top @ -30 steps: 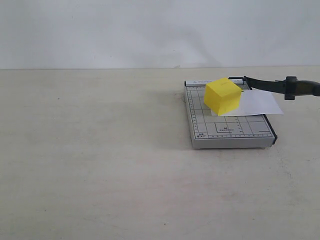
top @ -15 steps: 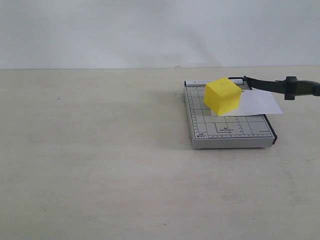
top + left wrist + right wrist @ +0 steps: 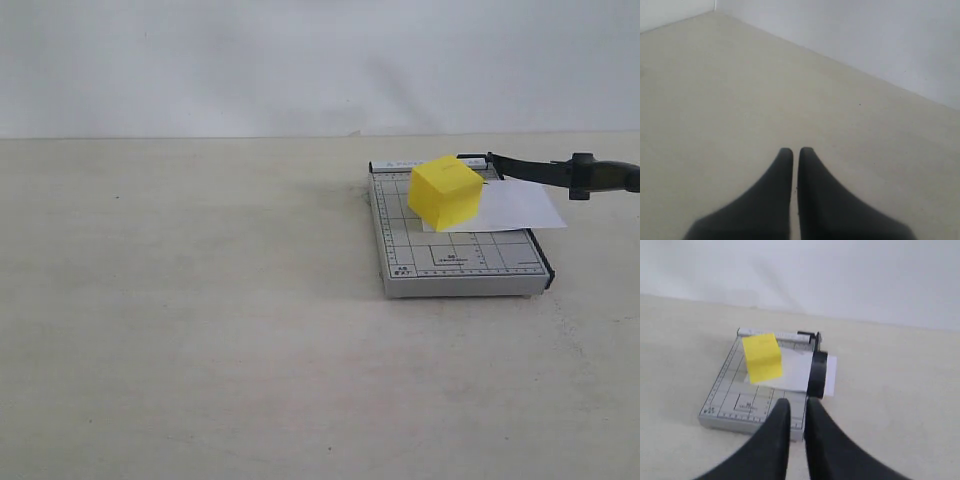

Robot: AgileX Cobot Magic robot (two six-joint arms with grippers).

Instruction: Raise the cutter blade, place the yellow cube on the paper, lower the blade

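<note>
The yellow cube [image 3: 445, 192] rests on the white paper [image 3: 522, 206], which lies across the grey gridded trimmer base [image 3: 460, 262]. From its hinge at the base's far corner, the cutter blade [image 3: 535, 170] stands lifted off the base, and its thick handle [image 3: 603, 176] points right. Neither gripper shows in the exterior view. In the right wrist view my right gripper [image 3: 796, 401] is slightly open and holds nothing. It is short of the base's near edge, with the handle [image 3: 817, 374], the cube [image 3: 761, 357] and the paper [image 3: 796, 371] beyond it. My left gripper [image 3: 795, 150] is shut over bare table.
The beige table [image 3: 200, 330] runs wide to the left of the trimmer and in front of it. A pale wall [image 3: 300, 60] closes the back.
</note>
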